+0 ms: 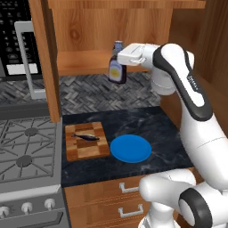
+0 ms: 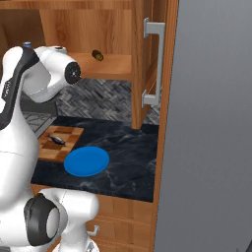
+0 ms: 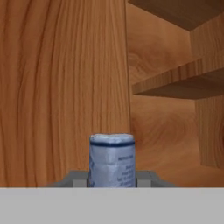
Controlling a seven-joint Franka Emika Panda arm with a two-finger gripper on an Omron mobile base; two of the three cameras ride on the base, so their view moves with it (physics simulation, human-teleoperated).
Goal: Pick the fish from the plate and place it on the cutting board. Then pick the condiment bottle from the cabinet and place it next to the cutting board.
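Pincer (image 1: 119, 55) clamped shut, arm raised, forearm level.

One fish (image 1: 86, 136), one cutting board (image 1: 87, 142), one blue plate (image 1: 130, 148) and one bottle (image 1: 117, 67). One stubby dark item (image 2: 98, 55) lies on the cabinet shelf (image 2: 106, 67). Two drawer handles (image 1: 129, 189) show below the tabletop (image 1: 153, 124).

I'm looking down on the dark marbled stone counter (image 1: 151, 124) beside the stove. Sitting flat on it at about nine o'clock is the rectangular checkered wooden cutting board (image 1: 87, 144), and just beside that, toward the middle, the flat round bright blue plate (image 1: 130, 148), the two close but apart. Up at twelve o'clock I see the light brown wooden cabinet shelf (image 2: 110, 66), with a stubby dark oblong item with a yellowish end (image 2: 98, 55) lying on it.
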